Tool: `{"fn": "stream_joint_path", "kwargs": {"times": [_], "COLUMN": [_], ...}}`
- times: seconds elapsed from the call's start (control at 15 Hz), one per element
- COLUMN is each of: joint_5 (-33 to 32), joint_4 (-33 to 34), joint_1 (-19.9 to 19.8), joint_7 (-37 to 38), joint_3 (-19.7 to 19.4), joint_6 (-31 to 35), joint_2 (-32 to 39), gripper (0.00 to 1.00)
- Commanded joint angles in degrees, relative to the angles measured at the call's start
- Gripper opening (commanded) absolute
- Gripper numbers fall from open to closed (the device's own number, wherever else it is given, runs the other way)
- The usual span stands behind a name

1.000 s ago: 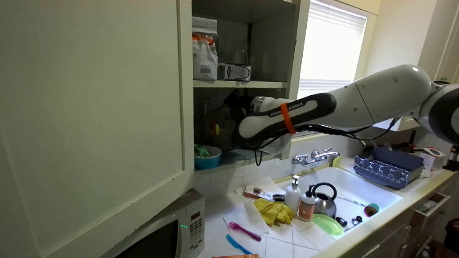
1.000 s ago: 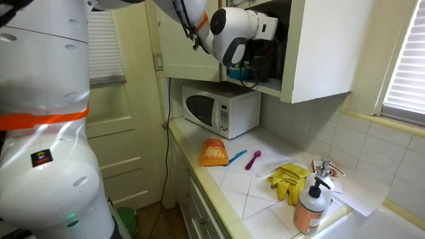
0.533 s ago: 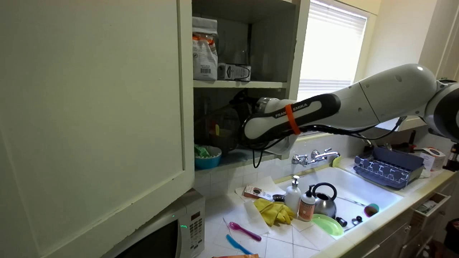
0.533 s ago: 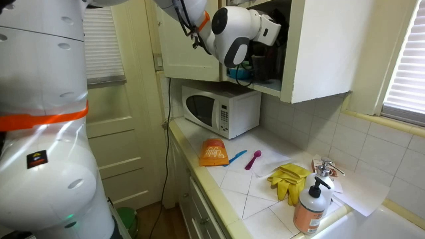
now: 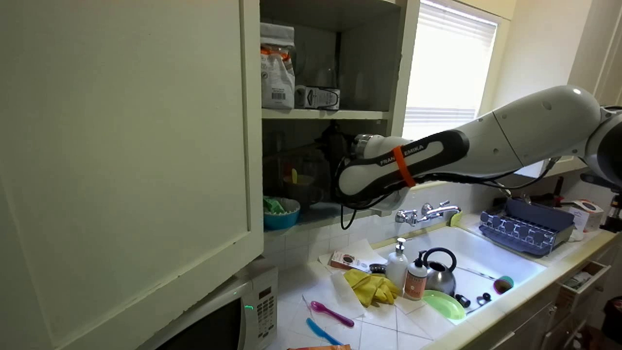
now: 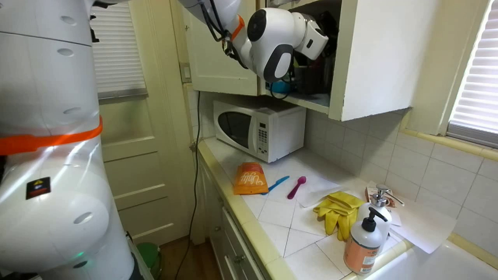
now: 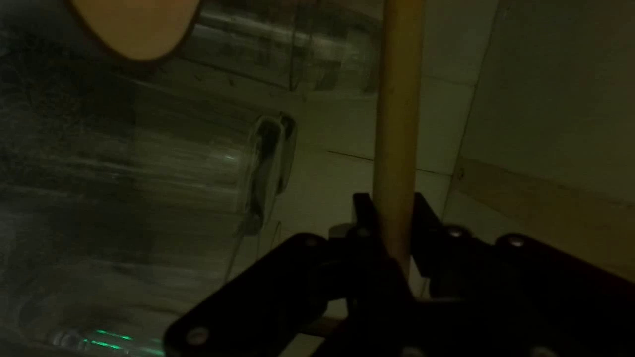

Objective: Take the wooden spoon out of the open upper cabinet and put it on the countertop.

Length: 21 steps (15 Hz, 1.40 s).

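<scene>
Pinching the wooden spoon (image 7: 397,124), fingers (image 7: 364,213) sit inside the upper cabinet (image 5: 367,58); clear vessels (image 7: 188,163) near, shelf (image 5: 325,114) above, blue bowl (image 5: 282,221) and dark container (image 5: 302,194) lower.

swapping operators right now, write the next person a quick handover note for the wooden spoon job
Pincer: closed on the handle of the wooden spoon.
Where: spoon held inside the open upper cabinet; I can't make out its head.
Countertop: holds a blue knife, purple spoon and yellow gloves, among others.
Done: wooden spoon grasped.
Left: bring it out, lower it, lay it on the countertop, release.
</scene>
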Motion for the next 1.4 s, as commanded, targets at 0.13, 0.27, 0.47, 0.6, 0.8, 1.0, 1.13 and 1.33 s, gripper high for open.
{"fn": "stream_joint_path", "kwargs": {"times": [0.13, 0.27, 0.47, 0.6, 0.8, 1.0, 1.13, 1.33], "joint_5": [-7.47, -9.14, -5.98, -3.08, 1.65, 10.38, 16.92, 28.05], "joint_4": [-4.36, -4.94, -6.56, -7.62, -8.97, -9.38, -8.91, -7.5], "joint_1": [-2.46, -2.86, -2.21, -1.53, 2.92, 3.85, 5.44, 7.99], "joint_7": [11.33, 13.88, 11.68, 9.94, 7.1, 1.18, -3.43, -10.34], "joint_3": [0.71, 0.62, 0.09, 0.03, -2.84, -0.11, 1.43, 3.93], "joint_6": [1.88, 1.73, 1.63, 2.3, 5.47, 10.58, 13.88, 19.91], "joint_2": [-2.59, -2.94, -4.18, -4.9, -5.87, -6.01, -5.42, -4.25], "gripper": [0.05, 0.05, 0.05, 0.05, 0.05, 0.05, 0.05, 0.05]}}
